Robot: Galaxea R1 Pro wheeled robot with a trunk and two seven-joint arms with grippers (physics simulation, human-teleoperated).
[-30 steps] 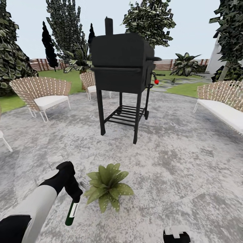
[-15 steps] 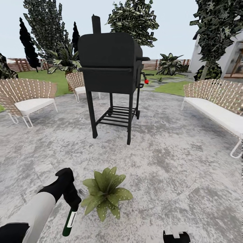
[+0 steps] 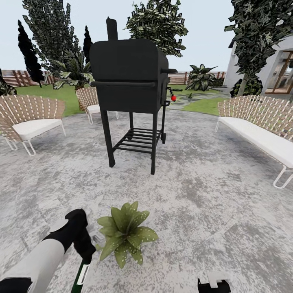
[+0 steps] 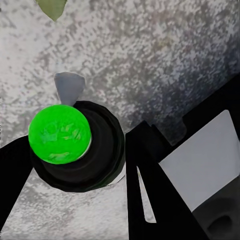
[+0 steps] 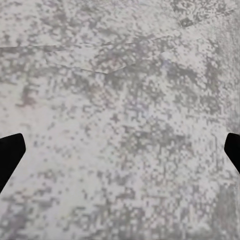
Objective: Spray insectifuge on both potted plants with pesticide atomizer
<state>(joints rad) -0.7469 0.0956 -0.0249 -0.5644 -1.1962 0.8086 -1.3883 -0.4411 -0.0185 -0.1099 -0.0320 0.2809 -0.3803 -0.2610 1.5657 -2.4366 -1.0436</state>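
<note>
The patio [image 3: 211, 195], mottled grey stone, spreads across most of the head view, ringed by lawn [image 3: 69, 95], trees and a slatted fence [image 3: 24, 77]. A black grill [image 3: 128, 87] on four legs stands at its middle, with a low slatted shelf and a red knob [image 3: 173, 98] at its side. A long wicker bench [image 3: 260, 130] with a white cushion runs along the right, and two wicker chairs [image 3: 30, 120] sit to the left and behind the grill.

Near the robot, a potted plant [image 3: 124, 234] sits on the stone, a low rosette of pointed green leaves; its pot is hidden under the foliage.

The left arm [image 3: 44, 256] reaches in from the lower left. Its left gripper [image 3: 83, 248] is closed around the atomizer [image 3: 80, 274], a slim dark green bottle with a white label. The bottle hangs below the claw, its long axis nearly upright, the base pointing down and slightly toward the robot, cut off by the lower edge of the view. The small grey nozzle [image 3: 99, 238] sticks out toward the plant, just beside its nearest leaves. In the left wrist view the bottle [image 4: 62, 135] is seen end on, a bright green disc in a black collar between the black fingers [image 4: 150, 185], nozzle over bare stone and a leaf tip at the edge.

The right gripper [image 3: 213, 283] sits low on the right, over bare stone; its two fingertips [image 5: 10, 155] stand far apart at the edges of the right wrist view, holding nothing.
</note>
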